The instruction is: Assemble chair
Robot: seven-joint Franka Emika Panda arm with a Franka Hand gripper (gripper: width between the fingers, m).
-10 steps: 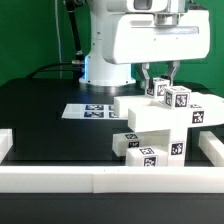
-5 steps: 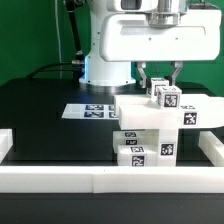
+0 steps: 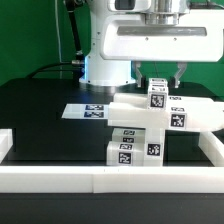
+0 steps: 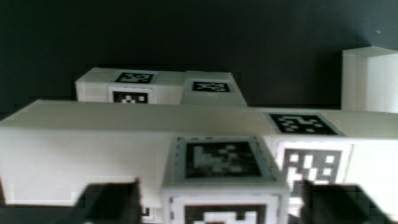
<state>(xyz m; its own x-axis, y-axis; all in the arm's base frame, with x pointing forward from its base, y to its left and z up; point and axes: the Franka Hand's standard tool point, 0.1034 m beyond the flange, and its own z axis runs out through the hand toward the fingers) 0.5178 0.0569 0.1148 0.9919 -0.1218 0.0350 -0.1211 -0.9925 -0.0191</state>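
Counter (image 3: pixel 40 105) black, white border rails (image 3: pixel 60 178) along its edges. Chair (image 3: pixel 150 125) assembly sits inside the rails toward the exterior view's right: wide flat panel on top, tagged block (image 3: pixel 135 150) under it near the front rail. Small tagged leg block (image 3: pixel 158 95) stands upright on the panel. Marker board (image 3: pixel 88 110) lies flat behind, near the arm's base. Fingers (image 3: pixel 160 76) spread, one either side of the leg block; wrist view is blurry, but probably not touching it.
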